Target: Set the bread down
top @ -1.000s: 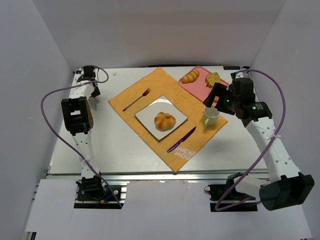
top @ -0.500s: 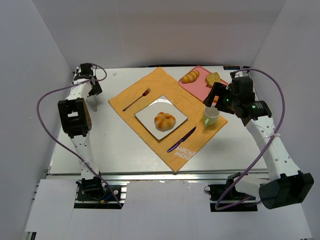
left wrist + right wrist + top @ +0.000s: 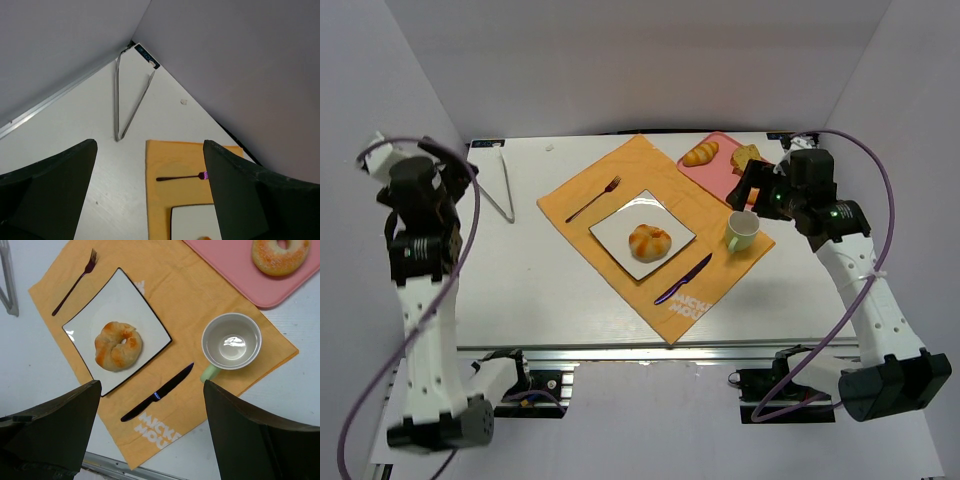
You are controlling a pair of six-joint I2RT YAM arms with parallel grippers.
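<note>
The bread is a round golden bun that rests in the middle of a white square plate on the orange placemat. In the right wrist view the bread lies on the plate, up and left of my right gripper, which is open and holds nothing. That right gripper hovers over the cup and the pink tray. My left gripper is open and empty, raised at the far left and facing the back corner.
Metal tongs lie on the table at the back left. A fork, a purple knife and a green cup sit on the placemat. The pink tray holds a long roll and a doughnut. White walls enclose the table.
My left gripper has opened and its arm has drawn back and up to the far left, leaving the tongs flat on the table. The right arm has barely shifted.
</note>
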